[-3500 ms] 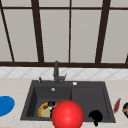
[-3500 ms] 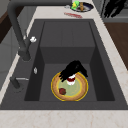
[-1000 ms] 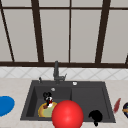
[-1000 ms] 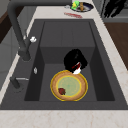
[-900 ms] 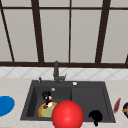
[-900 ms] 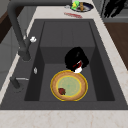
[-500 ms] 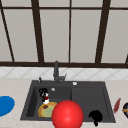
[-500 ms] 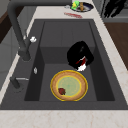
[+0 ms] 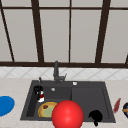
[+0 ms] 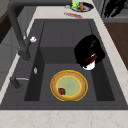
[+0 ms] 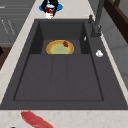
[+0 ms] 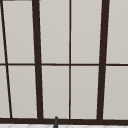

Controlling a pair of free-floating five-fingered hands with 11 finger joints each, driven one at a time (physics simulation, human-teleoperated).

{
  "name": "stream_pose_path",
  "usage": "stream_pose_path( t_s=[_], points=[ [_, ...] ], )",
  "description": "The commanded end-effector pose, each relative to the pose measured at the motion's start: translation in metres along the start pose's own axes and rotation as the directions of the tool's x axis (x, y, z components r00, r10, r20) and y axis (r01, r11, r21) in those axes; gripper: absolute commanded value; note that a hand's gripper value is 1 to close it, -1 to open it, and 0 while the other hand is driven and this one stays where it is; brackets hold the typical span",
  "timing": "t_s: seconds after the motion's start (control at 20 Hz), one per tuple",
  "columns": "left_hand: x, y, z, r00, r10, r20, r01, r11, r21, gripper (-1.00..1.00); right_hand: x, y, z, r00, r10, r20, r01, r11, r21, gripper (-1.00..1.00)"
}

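A small red-and-white cup (image 10: 89, 62) hangs in the air over the basin of the dark sink (image 10: 67, 32), the left hand (image 10: 87, 51) curled tightly round it — only its white base and a strip of red peek out below the black fingers. From the front, the same hand (image 9: 38, 89) and cup (image 9: 41, 96) sit above the basin's left wall. Below them, on the basin floor, lies a yellow-rimmed plate (image 10: 69, 85) with a greenish centre and a dark red scrap (image 10: 61, 91) on it; the cup is well clear of the plate. The black faucet (image 10: 18, 37) stands at the sink's back edge. The right hand (image 9: 95, 116) hovers at the front rim of the right-hand drainboard, fingers bunched inward on nothing. Nearest the front camera floats a big red ball (image 9: 67, 114). On the counter, a blue dish (image 9: 5, 105) lies left of the sink — a red strip (image 9: 116, 105) lies right of it.
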State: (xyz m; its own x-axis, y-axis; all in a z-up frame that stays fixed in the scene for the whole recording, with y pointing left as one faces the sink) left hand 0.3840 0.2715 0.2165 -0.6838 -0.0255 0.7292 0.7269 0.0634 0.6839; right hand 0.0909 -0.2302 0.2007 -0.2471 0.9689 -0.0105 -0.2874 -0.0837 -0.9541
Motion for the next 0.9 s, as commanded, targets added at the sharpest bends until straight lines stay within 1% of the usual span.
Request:
stream_pose_path(
  t_s=[0.0,0.15,0.3,0.6,0.8,0.85],
  points=[
    [0.026,0.006,0.016,0.9993,0.036,-0.011,-0.036,0.9994,0.001,1.0,0.0,0.0,0.0,1.0,0.0,0.0,0.0,1.0,0.0,0.0],
    [0.046,0.01,0.028,0.9993,0.035,-0.012,-0.035,0.9994,0.001,1.0,0.0,0.0,0.0,1.0,0.0,0.0,0.0,1.0,0.0,0.0],
    [0.065,0.01,0.043,0.9987,0.048,-0.013,-0.048,0.9988,-0.01,1.0,0.0,0.0,0.0,1.0,0.0,0.0,0.0,1.0,0.0,0.0],
    [0.102,0.012,0.071,0.9986,0.051,-0.017,-0.051,0.9986,-0.013,1.0,0.0,0.0,0.0,1.0,0.0,0.0,0.0,1.0,0.0,0.0],
    [0.124,0.01,0.093,0.999,0.042,-0.016,-0.042,0.999,-0.013,1.0,0.0,0.0,0.0,1.0,0.0,0.0,0.0,1.0,0.0,0.0],
    [0.129,0.008,0.098,0.9993,0.035,-0.016,-0.035,0.9993,-0.011,1.0,0.0,0.0,0.0,1.0,0.0,0.0,0.0,1.0,0.0,0.0]
  ],
)
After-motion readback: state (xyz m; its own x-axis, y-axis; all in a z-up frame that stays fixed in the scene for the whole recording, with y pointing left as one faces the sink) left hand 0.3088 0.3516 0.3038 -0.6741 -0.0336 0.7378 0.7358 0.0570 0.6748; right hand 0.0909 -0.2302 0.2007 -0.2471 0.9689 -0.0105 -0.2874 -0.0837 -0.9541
